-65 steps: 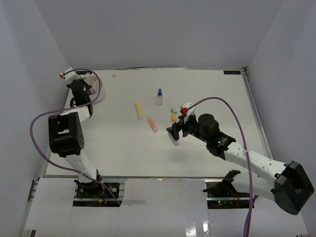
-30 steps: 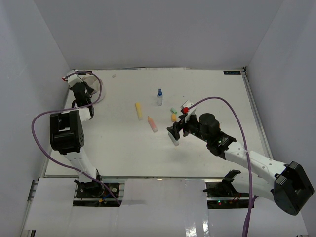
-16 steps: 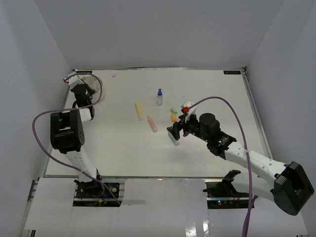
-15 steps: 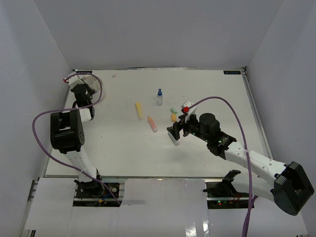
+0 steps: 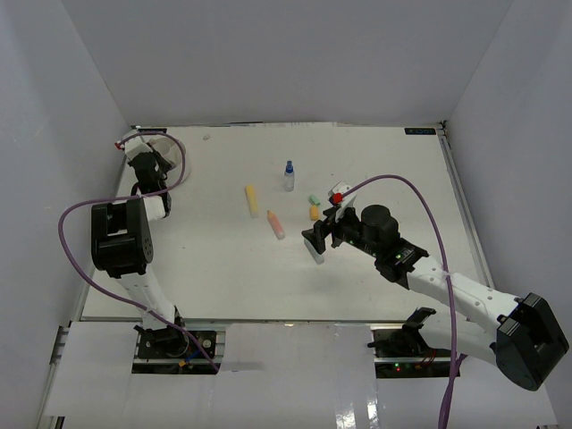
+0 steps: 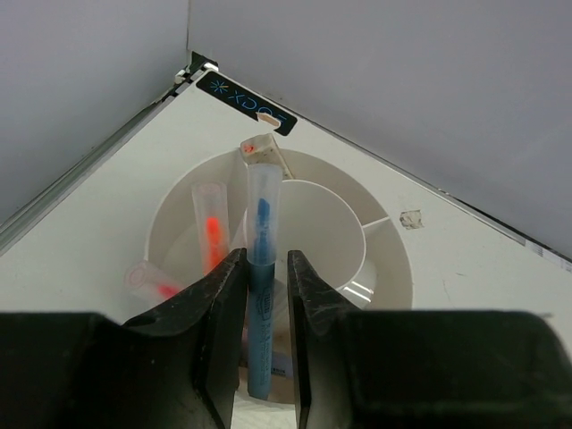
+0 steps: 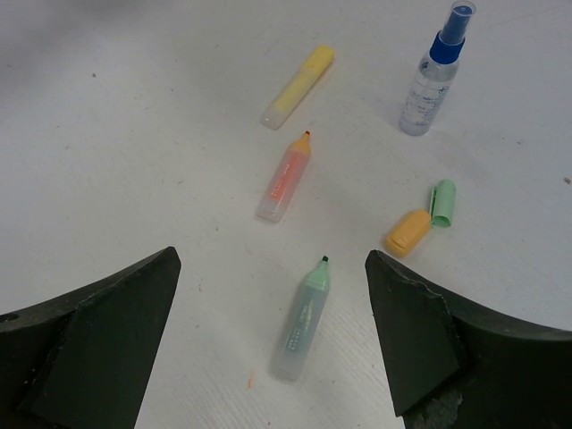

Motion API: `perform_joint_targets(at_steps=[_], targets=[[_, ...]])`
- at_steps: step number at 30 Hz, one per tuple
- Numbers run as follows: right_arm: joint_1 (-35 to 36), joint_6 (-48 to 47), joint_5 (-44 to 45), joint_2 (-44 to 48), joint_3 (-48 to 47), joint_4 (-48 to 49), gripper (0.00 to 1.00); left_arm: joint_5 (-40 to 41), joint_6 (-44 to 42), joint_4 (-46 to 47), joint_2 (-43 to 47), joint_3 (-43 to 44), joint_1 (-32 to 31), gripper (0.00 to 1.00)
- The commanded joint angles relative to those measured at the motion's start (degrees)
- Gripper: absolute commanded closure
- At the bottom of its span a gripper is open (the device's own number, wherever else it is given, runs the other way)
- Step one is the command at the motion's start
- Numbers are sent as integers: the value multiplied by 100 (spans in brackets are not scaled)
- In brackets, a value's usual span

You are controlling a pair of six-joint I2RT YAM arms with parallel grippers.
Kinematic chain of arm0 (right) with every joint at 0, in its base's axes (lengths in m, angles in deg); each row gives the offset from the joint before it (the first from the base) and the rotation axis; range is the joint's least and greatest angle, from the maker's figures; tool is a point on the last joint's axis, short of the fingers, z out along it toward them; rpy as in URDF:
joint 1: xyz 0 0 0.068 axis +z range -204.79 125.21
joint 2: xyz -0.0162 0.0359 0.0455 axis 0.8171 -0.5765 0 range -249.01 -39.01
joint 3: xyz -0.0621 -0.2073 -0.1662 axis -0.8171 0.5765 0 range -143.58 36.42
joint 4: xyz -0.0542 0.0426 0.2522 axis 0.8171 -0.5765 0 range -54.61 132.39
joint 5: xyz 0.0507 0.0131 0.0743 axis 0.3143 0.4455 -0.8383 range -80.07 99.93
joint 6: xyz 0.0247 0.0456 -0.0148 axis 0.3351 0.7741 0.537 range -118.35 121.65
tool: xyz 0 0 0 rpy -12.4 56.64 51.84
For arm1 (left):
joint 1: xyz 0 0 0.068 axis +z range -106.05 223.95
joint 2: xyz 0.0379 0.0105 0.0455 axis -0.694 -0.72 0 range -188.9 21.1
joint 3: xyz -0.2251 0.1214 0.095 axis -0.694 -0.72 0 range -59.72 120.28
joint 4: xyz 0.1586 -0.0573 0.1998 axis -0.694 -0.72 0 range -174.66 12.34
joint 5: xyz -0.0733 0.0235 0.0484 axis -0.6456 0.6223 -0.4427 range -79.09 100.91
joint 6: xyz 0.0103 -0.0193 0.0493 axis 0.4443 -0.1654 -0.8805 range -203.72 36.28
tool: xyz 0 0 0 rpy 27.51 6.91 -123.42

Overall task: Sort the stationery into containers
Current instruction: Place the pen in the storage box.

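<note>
In the left wrist view, a blue pen (image 6: 258, 268) stands tilted in the white divided tub (image 6: 393, 259), its lower end down in a compartment. My left gripper (image 6: 266, 256) straddles the pen with its jaws slightly parted; the pen touches the left finger and a thin gap shows on the right. Two clear pens with orange ink (image 6: 211, 234) lean in the tub too. My right gripper (image 7: 270, 264) hangs open above a teal marker (image 7: 301, 320) lying on the table. From above, the left gripper (image 5: 147, 165) is over the tub (image 5: 172, 152) at the far left.
A pink-orange marker (image 7: 285, 179), a yellow marker (image 7: 298, 87), a blue-capped clear bottle (image 7: 433, 76), an orange cap (image 7: 407, 232) and a green cap (image 7: 442, 202) lie beyond the teal marker. The tub sits in the table's far left corner by the walls.
The left arm has shifted slightly over the tub, and its jaws have eased apart from the blue pen. The right arm has not moved.
</note>
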Motion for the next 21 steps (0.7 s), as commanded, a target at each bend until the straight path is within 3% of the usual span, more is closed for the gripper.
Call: perform_joint_targets(at_steps=[1, 21], targets=[[-32, 15, -68, 106, 63, 351, 9, -67, -82, 72, 226, -90, 41, 65], [-49, 32, -103, 158, 72, 351, 9, -207, -214, -50, 656, -257, 32, 66]])
